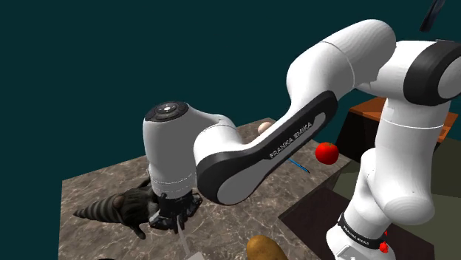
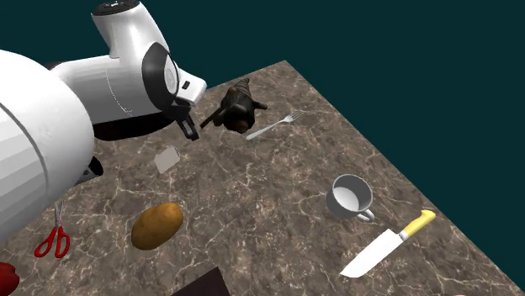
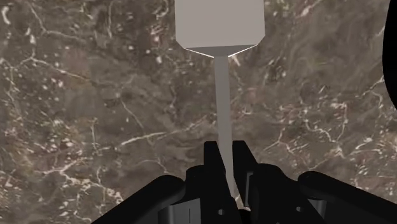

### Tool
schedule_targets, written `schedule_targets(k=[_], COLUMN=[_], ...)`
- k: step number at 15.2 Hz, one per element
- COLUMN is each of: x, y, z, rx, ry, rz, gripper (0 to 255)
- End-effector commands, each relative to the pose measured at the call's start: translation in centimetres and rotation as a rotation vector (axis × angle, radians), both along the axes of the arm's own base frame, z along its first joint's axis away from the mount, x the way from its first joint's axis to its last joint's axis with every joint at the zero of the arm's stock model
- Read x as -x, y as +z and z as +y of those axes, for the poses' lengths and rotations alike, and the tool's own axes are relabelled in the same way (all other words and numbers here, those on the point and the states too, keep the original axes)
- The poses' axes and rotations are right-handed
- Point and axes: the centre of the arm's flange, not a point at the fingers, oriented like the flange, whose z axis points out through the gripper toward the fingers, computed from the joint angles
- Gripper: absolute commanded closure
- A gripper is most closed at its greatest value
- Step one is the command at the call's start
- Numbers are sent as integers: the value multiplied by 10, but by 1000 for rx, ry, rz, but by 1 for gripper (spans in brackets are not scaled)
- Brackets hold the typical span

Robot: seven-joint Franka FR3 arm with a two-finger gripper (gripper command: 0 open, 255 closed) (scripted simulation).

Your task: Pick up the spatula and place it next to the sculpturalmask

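Note:
My gripper (image 3: pixel 226 156) is shut on the thin handle of the grey spatula (image 3: pixel 219 25), whose flat square blade points away from the fingers over the marble table (image 3: pixel 76 114). In the second exterior view the gripper (image 2: pixel 187 126) holds the spatula (image 2: pixel 167 159) a short way from the dark brown sculptural mask (image 2: pixel 238 108), on the side toward that view's left. In the shoulder view the mask (image 1: pixel 118 207) lies just left of the gripper (image 1: pixel 173 210), and the spatula handle (image 1: pixel 181 235) hangs down below it.
A fork (image 2: pixel 273 126) lies right beside the mask. A white mug (image 2: pixel 349 198), a yellow-handled knife (image 2: pixel 387 244), a potato (image 2: pixel 157 224) and red scissors (image 2: pixel 52 240) lie nearer on the marble table (image 2: pixel 278 185). A red tomato (image 1: pixel 326 153) sits beyond the arm.

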Motion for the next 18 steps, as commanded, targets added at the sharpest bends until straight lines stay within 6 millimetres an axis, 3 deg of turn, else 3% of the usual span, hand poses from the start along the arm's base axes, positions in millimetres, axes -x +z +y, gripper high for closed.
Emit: schedule_targets(k=[1, 15, 18], x=[0, 0, 0], y=[-11, -85, -87], z=[0, 0, 0], rx=[-1, -1, -1], ry=[0, 0, 0], rz=[0, 0, 0], gripper=[255, 255, 255])
